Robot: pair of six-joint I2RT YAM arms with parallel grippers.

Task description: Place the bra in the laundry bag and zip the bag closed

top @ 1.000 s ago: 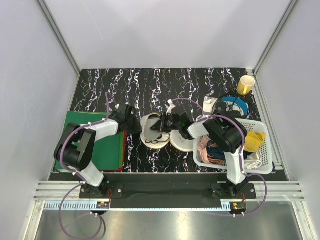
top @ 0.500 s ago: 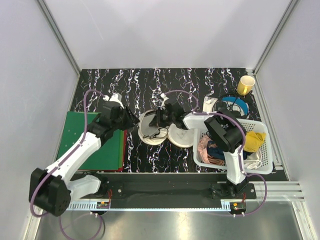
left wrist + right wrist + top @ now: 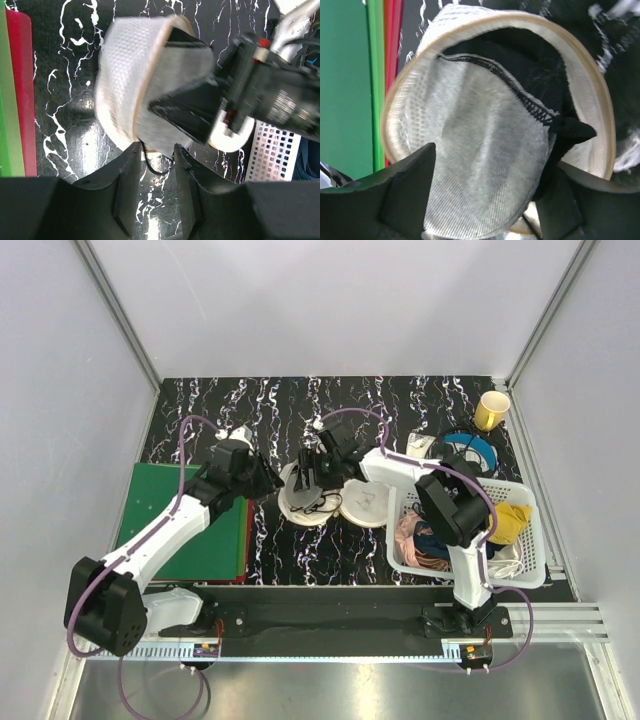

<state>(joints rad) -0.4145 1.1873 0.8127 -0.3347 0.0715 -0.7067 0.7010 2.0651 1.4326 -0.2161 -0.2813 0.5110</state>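
Note:
The laundry bag (image 3: 298, 510) lies open on the black marbled table, its second half (image 3: 366, 504) folded out to the right. The bra (image 3: 480, 150), a grey cup with black trim, rests inside the left half (image 3: 400, 100). My right gripper (image 3: 492, 165) hangs over it, open wide, a finger on either side of the cup. In the top view it (image 3: 318, 466) is at the bag's far edge. My left gripper (image 3: 156, 150) is slightly open, raised beside the bag's left rim (image 3: 125, 75), with a thin black strap (image 3: 152, 169) lying below its tips. Nothing is clamped.
A white lattice basket (image 3: 530, 562) of clothes stands at the right, by the right arm's base. Behind it are a blue tape roll (image 3: 468, 452) and a yellow cup (image 3: 492, 410). A green board (image 3: 190, 535) with a red edge lies under the left arm.
The right gripper has opened and let go of the bra, shifting toward the bag's far side. The left arm has lifted up from the bag's left rim.

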